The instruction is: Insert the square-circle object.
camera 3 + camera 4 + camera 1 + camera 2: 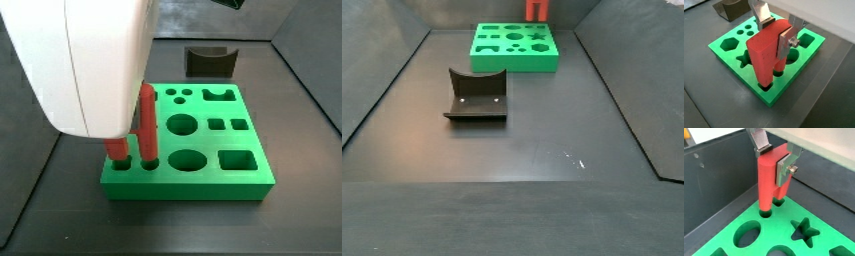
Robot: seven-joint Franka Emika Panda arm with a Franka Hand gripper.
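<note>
The square-circle object (763,55) is a tall red piece with a square bar and a round peg side by side. It is not a small dark block. My gripper (776,32) is shut on its upper part, with the silver fingers on opposite faces, as both wrist views show (773,162). The piece (765,183) stands upright with its lower ends just above two holes at a corner of the green board (724,50). In a side view the red legs (147,125) hang just above the board (187,185) at its front-left corner. The gripper is hidden there behind the white arm (80,60).
The dark fixture (476,98) stands on the floor apart from the green board (516,62), and it also shows in other views (731,9) (210,60). The board has several other shaped holes. Dark walls enclose the floor.
</note>
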